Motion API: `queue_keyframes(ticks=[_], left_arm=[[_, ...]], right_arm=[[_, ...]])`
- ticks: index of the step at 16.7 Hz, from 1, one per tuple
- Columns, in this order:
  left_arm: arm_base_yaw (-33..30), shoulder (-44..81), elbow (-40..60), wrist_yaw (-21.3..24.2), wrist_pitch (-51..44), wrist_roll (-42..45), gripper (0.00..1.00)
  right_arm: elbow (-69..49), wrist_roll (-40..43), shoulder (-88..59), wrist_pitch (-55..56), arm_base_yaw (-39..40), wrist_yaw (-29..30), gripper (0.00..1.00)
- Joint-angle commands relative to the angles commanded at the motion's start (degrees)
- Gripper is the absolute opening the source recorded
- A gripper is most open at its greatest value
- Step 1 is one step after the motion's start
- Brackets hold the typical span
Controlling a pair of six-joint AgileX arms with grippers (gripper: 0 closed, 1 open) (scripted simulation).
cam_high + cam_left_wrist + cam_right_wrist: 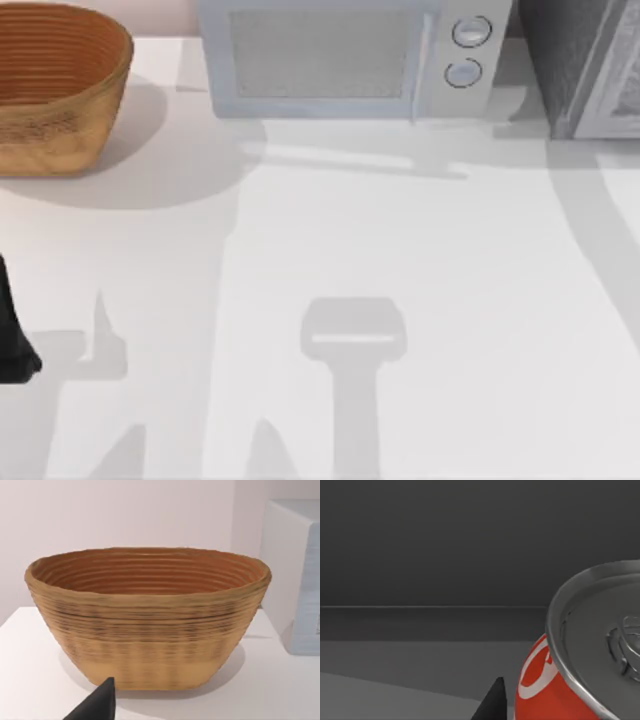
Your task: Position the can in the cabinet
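Close in front of the right wrist camera stands a red can (555,690) with white lettering and a silver lid, its pull tab facing up, so it is upright; behind it lies a dark grey floor and a dark back wall that meet in a straight edge, which looks like the inside of the cabinet (420,555), though whether the can rests on that floor or hangs just above it I cannot tell. One dark fingertip (492,705) of the right gripper pokes up just beside the can, and I cannot tell whether the claw is spread or pinching the can. On the white table (400,250), seen from above, a woven basket (55,85) sits at the far left corner, a pale microwave (340,55) stands at the far middle with two round knobs on its right side, and a grey cabinet corner (585,65) shows at the far right. At the left edge of the table a dark piece of the left arm (12,340) is parked. The left wrist camera looks straight at the basket (147,615), with the microwave's side (295,575) just beside it and one black fingertip (97,705) of the left gripper low in front; its claw state I cannot tell either
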State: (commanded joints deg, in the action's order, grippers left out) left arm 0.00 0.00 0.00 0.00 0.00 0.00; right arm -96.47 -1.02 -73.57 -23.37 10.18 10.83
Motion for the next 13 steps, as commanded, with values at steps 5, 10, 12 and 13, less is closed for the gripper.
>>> queue_keyframes(ticks=[5,10,12,13], left_arm=[[0.0,0.0,0.0,0.0,0.0,0.0,1.0],[0.0,0.0,0.0,0.0,0.0,0.0,1.0],[0.0,0.0,0.0,0.0,0.0,0.0,1.0],[0.0,0.0,0.0,0.0,0.0,0.0,1.0]], right_arm=[[-3.57,0.01,-2.57,-0.72,0.33,0.46,0.0],[-5.42,-0.1,-4.31,-1.23,-0.09,0.32,0.0],[-9.8,-0.13,-8.09,-2.47,-0.43,0.05,0.0],[-12.95,-0.15,-10.55,-3.3,-0.64,-0.18,0.0]])
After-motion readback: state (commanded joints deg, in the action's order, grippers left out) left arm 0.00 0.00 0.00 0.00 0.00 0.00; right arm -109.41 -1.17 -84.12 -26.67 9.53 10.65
